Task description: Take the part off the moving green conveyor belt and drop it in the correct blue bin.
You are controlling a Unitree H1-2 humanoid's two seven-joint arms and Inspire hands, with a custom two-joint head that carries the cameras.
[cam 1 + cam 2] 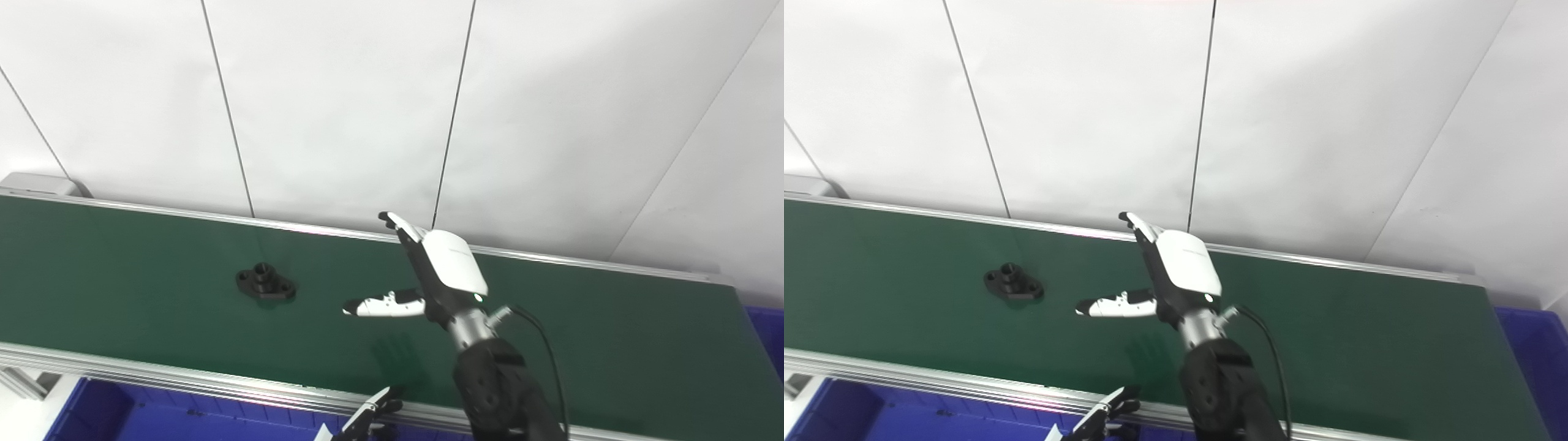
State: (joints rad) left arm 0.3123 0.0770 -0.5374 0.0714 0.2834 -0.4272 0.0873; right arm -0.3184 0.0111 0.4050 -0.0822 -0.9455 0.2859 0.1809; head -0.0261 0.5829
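Here, scene: a green conveyor belt (153, 294) is seen running across the frame from left to lower right, edged by silver rails, with white wall panels (343, 104) behind.
Part: a black flanged part (266, 283) is laid flat on the belt, left of centre, with a raised collar in its middle and a hole at each end; it is touched by nothing.
Right hand: the right hand (429, 275) is held above the belt at centre frame, fingers spread apart and nothing gripped; the thumb (383, 305) is pointed left toward the part but kept well apart from it.
Shadow: a faint hand shadow is cast on the belt just below the right hand.
Left hand: only fingertips of the left hand (370, 416) are shown at the bottom edge, over the near rail; whether they are spread or curled cannot be told.
Bins: a blue bin (122, 416) is seen at lower left below the near rail; a second blue bin (765, 331) is seen at the right edge.
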